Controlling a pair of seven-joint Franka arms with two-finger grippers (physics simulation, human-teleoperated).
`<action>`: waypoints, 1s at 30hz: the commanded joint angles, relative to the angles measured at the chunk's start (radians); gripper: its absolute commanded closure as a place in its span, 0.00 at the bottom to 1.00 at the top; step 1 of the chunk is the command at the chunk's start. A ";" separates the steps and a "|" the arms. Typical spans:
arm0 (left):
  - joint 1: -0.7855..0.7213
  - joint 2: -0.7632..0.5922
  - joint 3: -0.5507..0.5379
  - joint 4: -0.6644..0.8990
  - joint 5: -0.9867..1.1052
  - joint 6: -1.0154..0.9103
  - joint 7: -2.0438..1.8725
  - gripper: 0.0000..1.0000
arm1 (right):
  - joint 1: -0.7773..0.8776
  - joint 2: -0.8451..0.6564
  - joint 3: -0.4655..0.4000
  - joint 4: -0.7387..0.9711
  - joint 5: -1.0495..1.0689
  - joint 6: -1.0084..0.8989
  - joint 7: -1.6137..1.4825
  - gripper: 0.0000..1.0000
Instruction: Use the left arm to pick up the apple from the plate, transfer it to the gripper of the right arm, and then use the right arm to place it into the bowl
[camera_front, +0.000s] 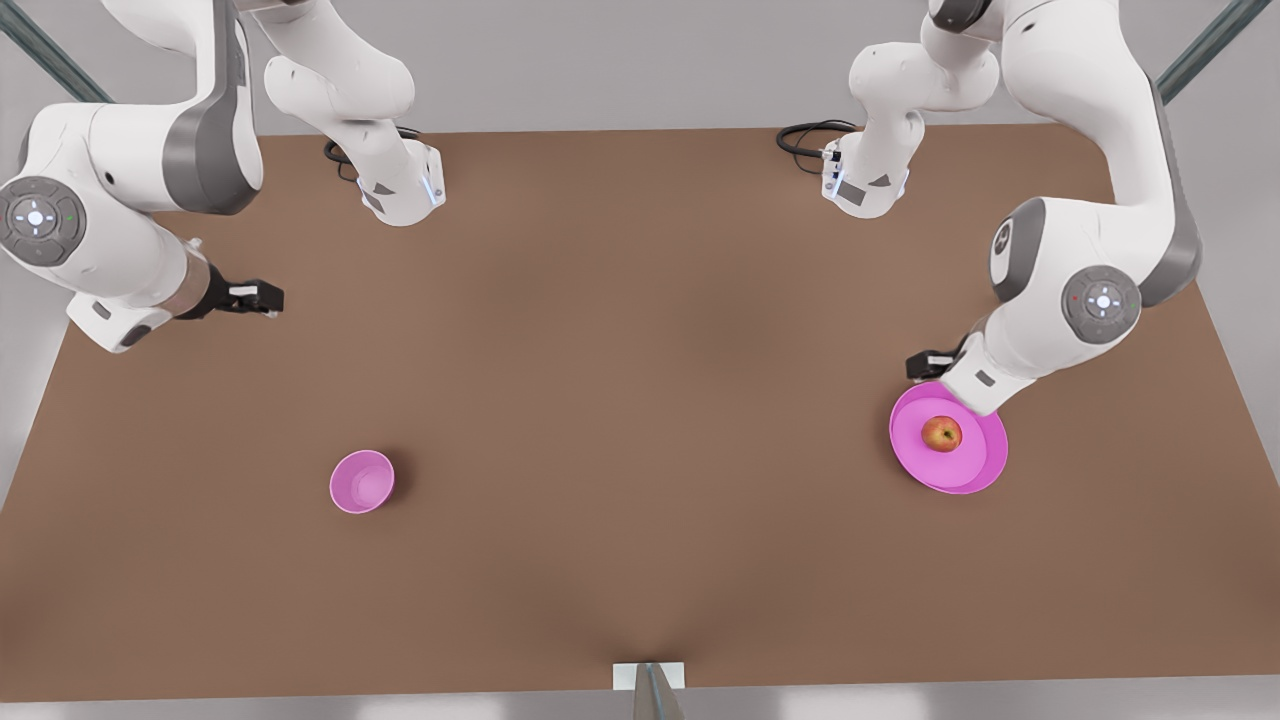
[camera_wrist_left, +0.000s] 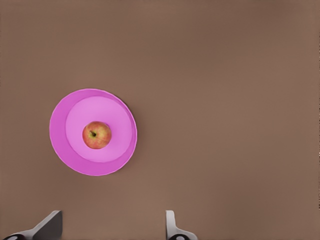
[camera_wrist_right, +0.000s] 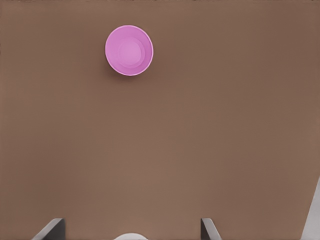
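Left gripper (camera_front: 925, 363), fingers spread apart, hangs above the plate's far rim, the apple (camera_front: 941, 433) lying centred on the plate (camera_front: 975, 475) nearby. Firm, smooth, light and round, the fruit probably wants grasping across its widest part. Right gripper (camera_front: 255, 297), also parted, waits well apart from the bowl (camera_front: 362, 482).

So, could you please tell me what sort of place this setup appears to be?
Most likely a simulated robot test bench, not a kitchen: two white arms mounted on a bare brown table, plain grey surroundings, and just three props, an apple on a plate and a bowl.
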 joint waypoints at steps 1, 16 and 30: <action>0.000 0.000 0.000 0.003 0.004 0.034 -0.016 0.00 | 0.001 0.000 0.000 -0.001 0.002 0.035 0.000 0.00; 0.135 0.227 0.064 -0.232 0.022 0.608 0.109 0.00 | -0.029 0.022 -0.003 0.024 0.009 0.045 0.000 0.00; 0.139 0.281 0.083 -0.362 0.022 0.706 0.109 0.00 | -0.046 0.039 -0.004 0.024 0.009 0.057 0.000 0.00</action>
